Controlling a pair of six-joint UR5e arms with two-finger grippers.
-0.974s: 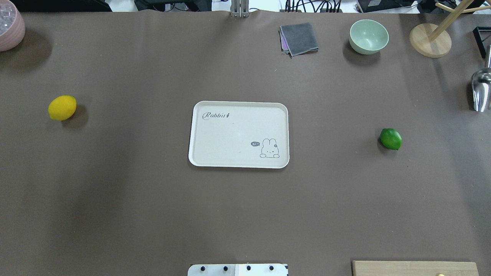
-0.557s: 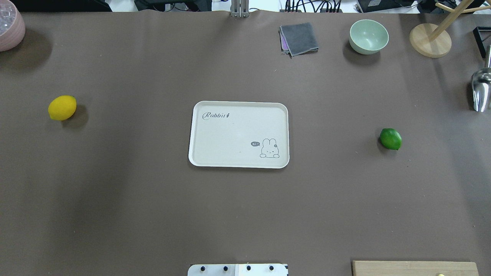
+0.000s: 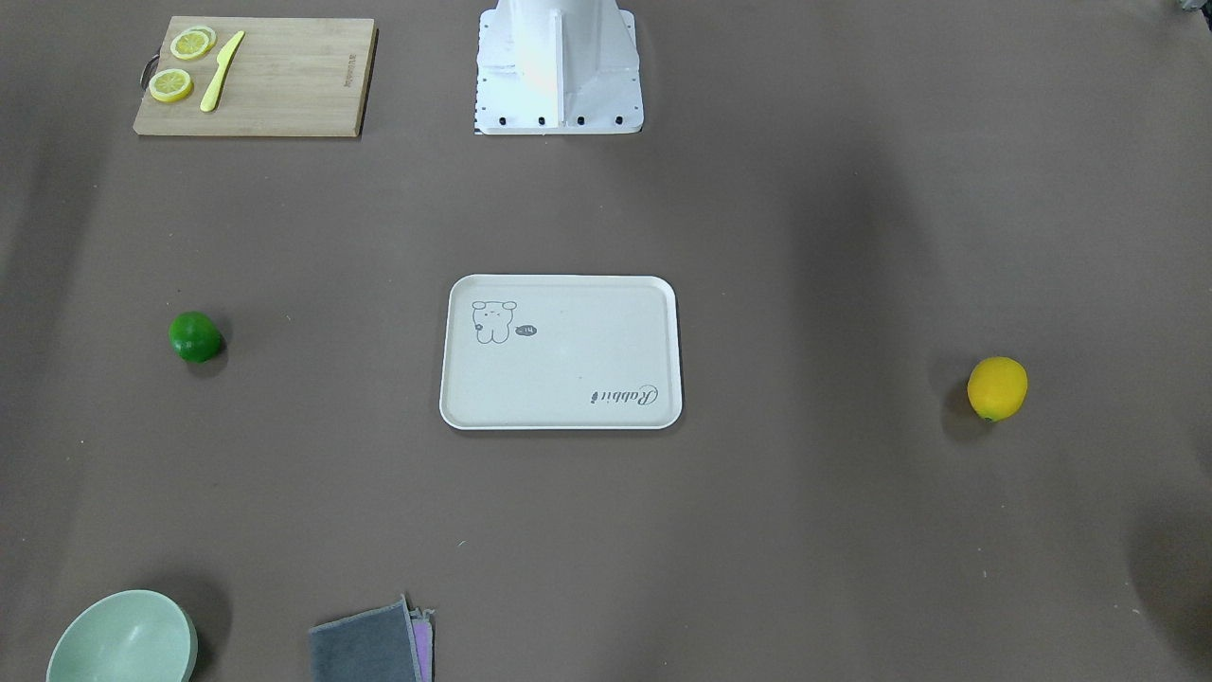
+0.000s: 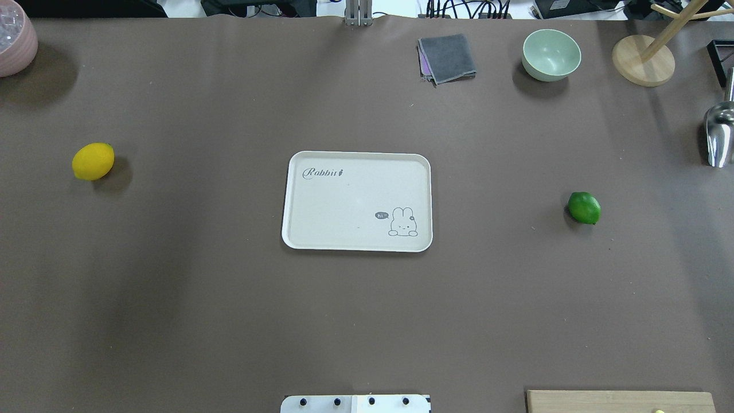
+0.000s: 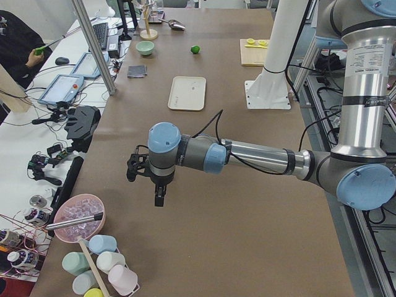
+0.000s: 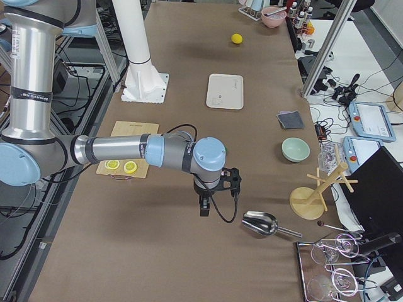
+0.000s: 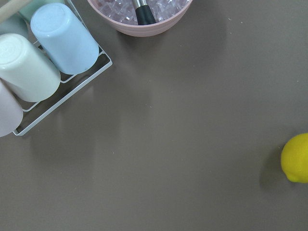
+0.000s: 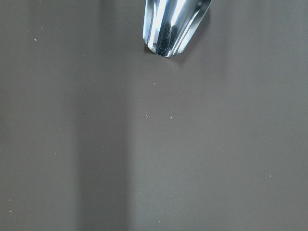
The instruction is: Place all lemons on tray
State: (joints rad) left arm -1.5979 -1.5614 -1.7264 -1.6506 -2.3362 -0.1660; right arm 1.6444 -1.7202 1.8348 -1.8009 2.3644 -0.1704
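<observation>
— Left of the tray, well apart, yellow lemon; well right, green lemon.
— Glossy, rounded, likely slippery: pinch across the middle. Whether left gripper or right gripper is clenched, can't tell.

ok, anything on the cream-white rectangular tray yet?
Nothing: the cream-white rectangular tray holds only its printed drawing and script. Its whole surface is uncovered. The yellow lemon and the dark green lemon lie on the brown table, apart from it.

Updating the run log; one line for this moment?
yellow lemon: off tray | green lemon: off tray | placed: none
</observation>
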